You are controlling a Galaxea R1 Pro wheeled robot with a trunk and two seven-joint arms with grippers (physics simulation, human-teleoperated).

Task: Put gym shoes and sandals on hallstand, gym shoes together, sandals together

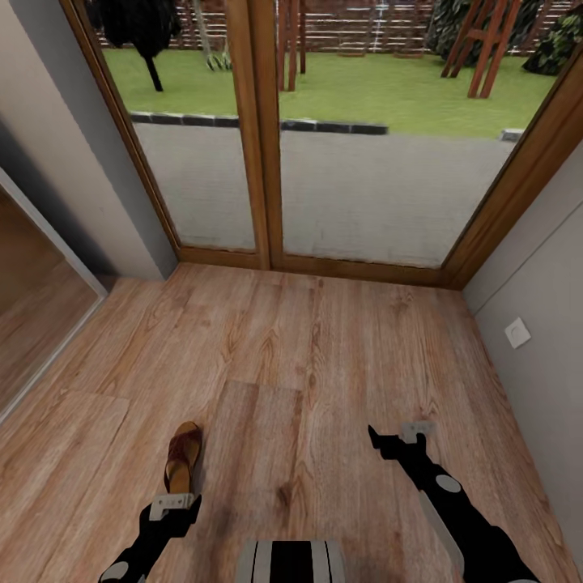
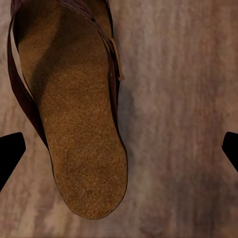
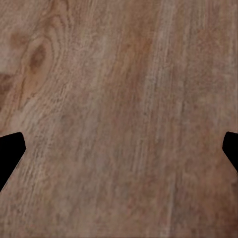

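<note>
One brown sandal (image 1: 182, 457) with a tan insole lies on the corridor floor (image 1: 324, 356), toe pointing away from me. My left gripper (image 1: 172, 510) hangs just above its near end. In the left wrist view the sandal (image 2: 74, 124) lies below the open left gripper (image 2: 119, 153), more toward one fingertip (image 2: 10, 151), and nothing touches it. My right gripper (image 1: 390, 444) is open over bare planks, as the right wrist view shows (image 3: 119, 153). The gym shoes and the hallstand are out of view.
A wood-framed glass door (image 1: 267, 162) closes the corridor ahead, with paving and lawn beyond. A mirrored sliding door (image 1: 32, 324) runs along the left wall. The grey right wall carries a white socket (image 1: 517, 332). My base (image 1: 290, 563) shows at the bottom edge.
</note>
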